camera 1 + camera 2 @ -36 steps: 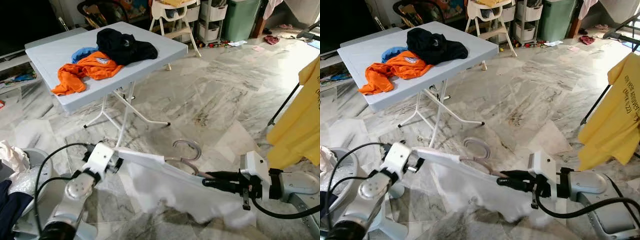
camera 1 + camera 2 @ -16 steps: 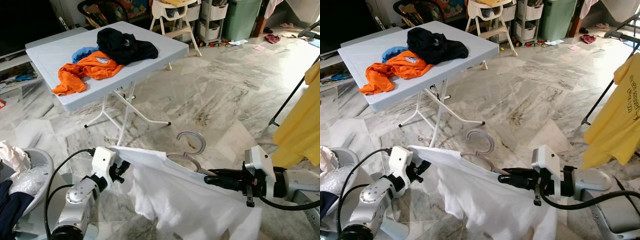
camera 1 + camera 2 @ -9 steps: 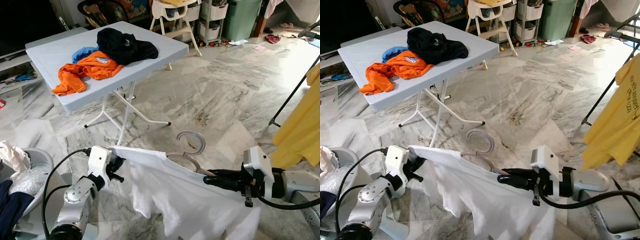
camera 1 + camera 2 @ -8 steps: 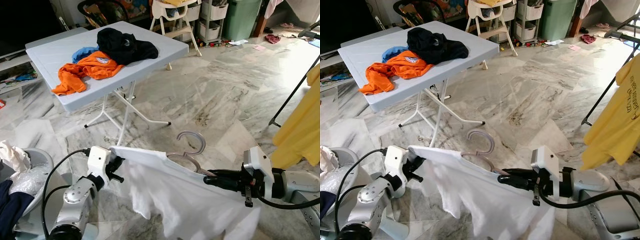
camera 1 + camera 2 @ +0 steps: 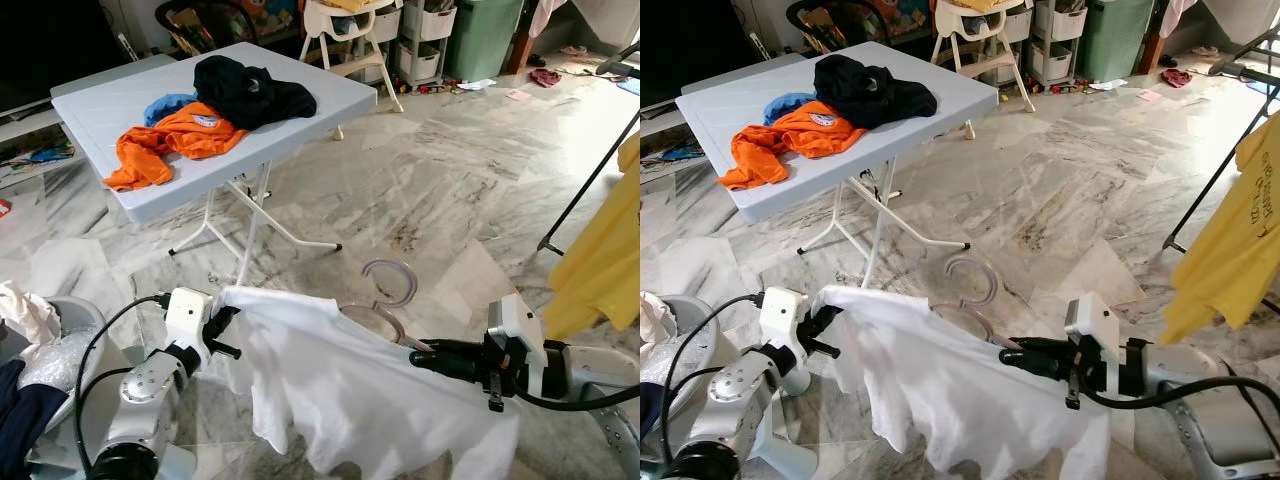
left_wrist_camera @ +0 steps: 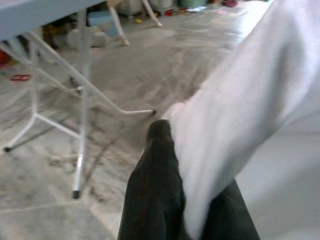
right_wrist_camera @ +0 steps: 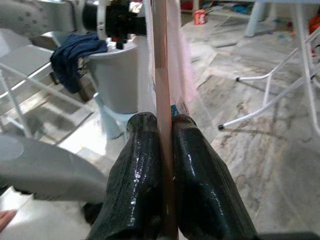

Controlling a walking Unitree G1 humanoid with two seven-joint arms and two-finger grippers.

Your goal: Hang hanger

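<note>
Right jaws (image 5: 418, 357) pinch the hanger (image 5: 378, 312) at lower right; left jaws (image 5: 224, 318) clamp the white shirt (image 5: 340, 390) at lower left.

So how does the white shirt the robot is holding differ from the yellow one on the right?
The white shirt is stretched out between the left gripper and right gripper, on a pink hanger. The yellow shirt already hangs straight down, untouched, and carries dark print. Both hang above the marble floor.
</note>
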